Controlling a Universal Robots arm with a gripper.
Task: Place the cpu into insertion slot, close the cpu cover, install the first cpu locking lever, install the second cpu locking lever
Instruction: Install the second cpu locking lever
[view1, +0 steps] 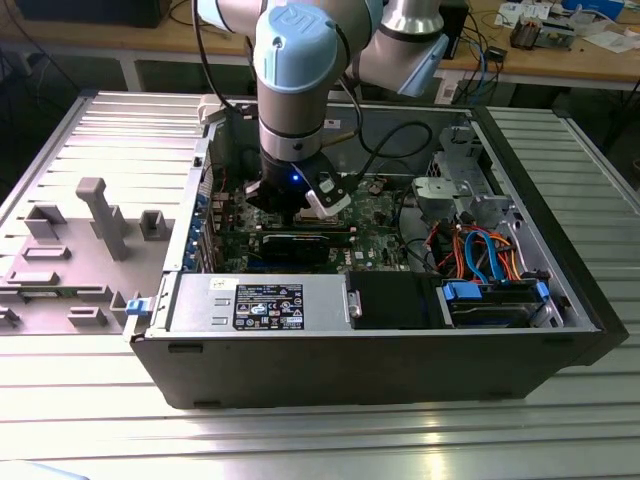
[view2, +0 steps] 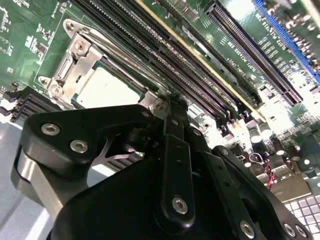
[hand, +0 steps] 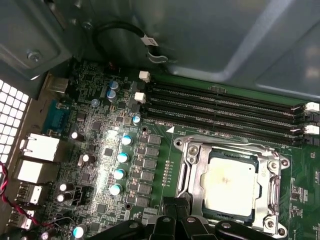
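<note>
cpu seated under closed cpu cover, just beside end effector.

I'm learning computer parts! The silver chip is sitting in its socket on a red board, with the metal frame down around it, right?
Nearly. The board is green, not red, as the first wrist view shows. The rest holds: the chip sits in its socket with the metal frame down around it.

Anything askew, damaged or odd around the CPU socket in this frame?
Nothing stands out. In the first wrist view the cpu sits flat and square in the insertion slot, with the cpu cover lying down around it. The memory slots beside it look intact. The gripper hangs just beside the socket.
</note>
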